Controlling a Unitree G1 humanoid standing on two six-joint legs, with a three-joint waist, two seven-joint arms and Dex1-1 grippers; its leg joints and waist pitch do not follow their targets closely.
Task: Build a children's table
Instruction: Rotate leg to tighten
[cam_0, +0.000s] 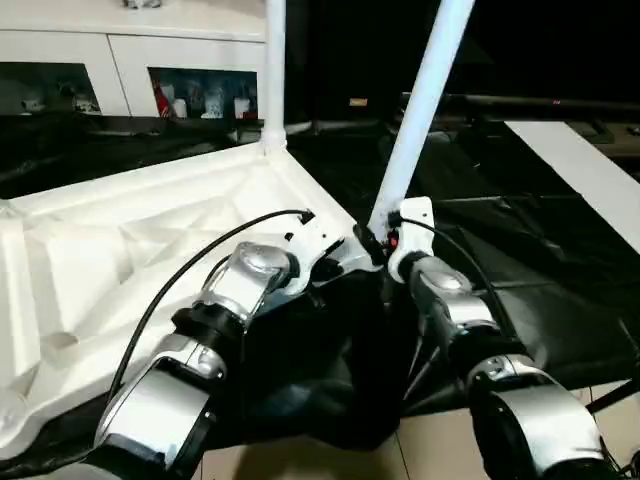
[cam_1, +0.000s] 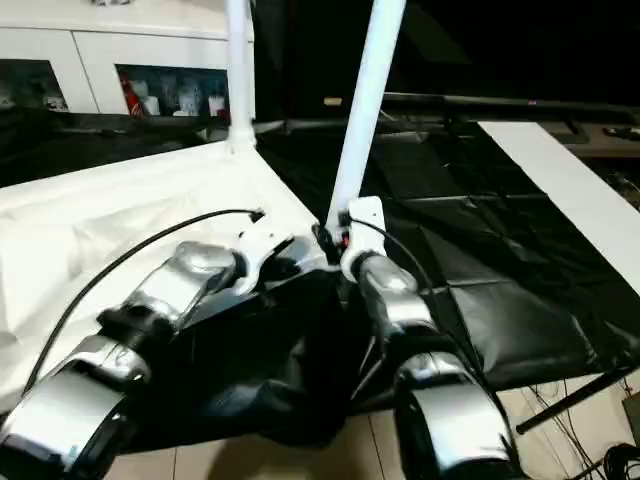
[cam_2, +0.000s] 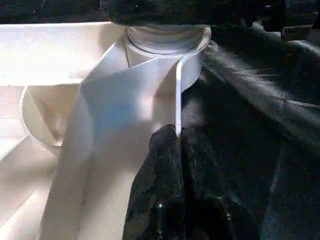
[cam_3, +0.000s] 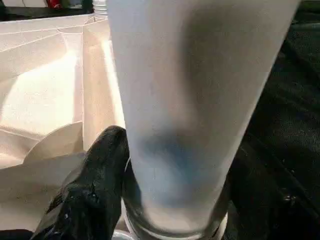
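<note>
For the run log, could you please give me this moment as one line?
right hand: around near leg at corner socket | left hand: shut on tabletop rib | far leg: upright in socket

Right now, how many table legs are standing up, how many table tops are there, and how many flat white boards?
Legs standing in the top's corner sockets: 2, the far leg and the near leg
Table tops, ribbed side up: 1
Flat white boards: 1, on the black sheet to the right
Total: 4 white things

Both legs (cam_0: 425, 95) cut off above
</note>
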